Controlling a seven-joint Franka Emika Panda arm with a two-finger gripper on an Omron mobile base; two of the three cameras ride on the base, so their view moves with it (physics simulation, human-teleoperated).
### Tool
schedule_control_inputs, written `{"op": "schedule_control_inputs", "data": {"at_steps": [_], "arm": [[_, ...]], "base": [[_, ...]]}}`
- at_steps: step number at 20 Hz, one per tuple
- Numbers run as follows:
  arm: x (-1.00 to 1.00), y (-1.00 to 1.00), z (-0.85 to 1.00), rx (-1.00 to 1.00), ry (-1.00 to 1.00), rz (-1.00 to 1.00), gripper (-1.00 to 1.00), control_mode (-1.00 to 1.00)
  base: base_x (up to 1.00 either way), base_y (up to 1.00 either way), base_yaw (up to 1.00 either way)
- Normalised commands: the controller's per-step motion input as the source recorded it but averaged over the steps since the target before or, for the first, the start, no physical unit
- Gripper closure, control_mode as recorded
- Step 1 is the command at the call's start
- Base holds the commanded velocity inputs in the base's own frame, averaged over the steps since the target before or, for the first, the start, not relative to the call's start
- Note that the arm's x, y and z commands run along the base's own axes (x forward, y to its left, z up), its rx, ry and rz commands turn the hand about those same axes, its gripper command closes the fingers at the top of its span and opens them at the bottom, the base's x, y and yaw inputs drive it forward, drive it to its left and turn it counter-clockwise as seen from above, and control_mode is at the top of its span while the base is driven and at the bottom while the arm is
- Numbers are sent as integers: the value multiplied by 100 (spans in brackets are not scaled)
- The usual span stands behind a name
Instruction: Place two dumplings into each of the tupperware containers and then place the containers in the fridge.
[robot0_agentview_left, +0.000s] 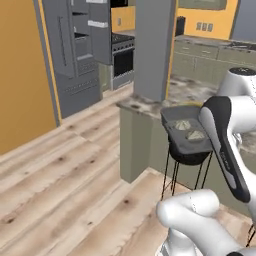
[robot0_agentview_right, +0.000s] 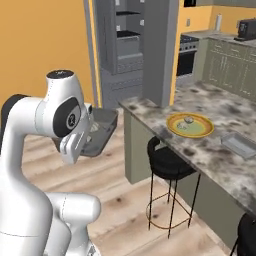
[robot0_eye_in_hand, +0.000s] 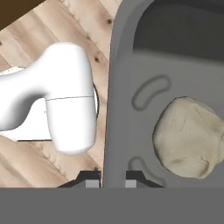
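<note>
End effector (robot0_eye_in_hand: 110, 181) clamps tupperware container's (robot0_eye_in_hand: 120, 87) rim; dumpling (robot0_eye_in_hand: 190, 136) lies inside.

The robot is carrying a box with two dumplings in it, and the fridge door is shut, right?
Not quite. The fridge door is open: the right base view shows its shelves. The rest holds: the jaws grip the container rim, with two dumplings inside.

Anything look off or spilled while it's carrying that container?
Nothing stands out. The gripper is clamped on the rim of the tupperware container, which sits about level with two dumplings inside. The second container lies on the counter.
</note>
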Motion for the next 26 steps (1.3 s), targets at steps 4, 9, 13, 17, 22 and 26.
{"op": "schedule_control_inputs", "data": {"at_steps": [4,9,13,17,22,26], "arm": [[0,0,0,0,0,0,100,100],[0,0,0,0,0,0,100,100],[0,0,0,0,0,0,100,100],[0,0,0,0,0,0,100,100],[0,0,0,0,0,0,100,100],[0,0,0,0,0,0,100,100]], "base": [[58,100,-34],[42,100,-39],[37,100,-37],[40,100,-38],[49,100,-45],[53,100,-48]]}}
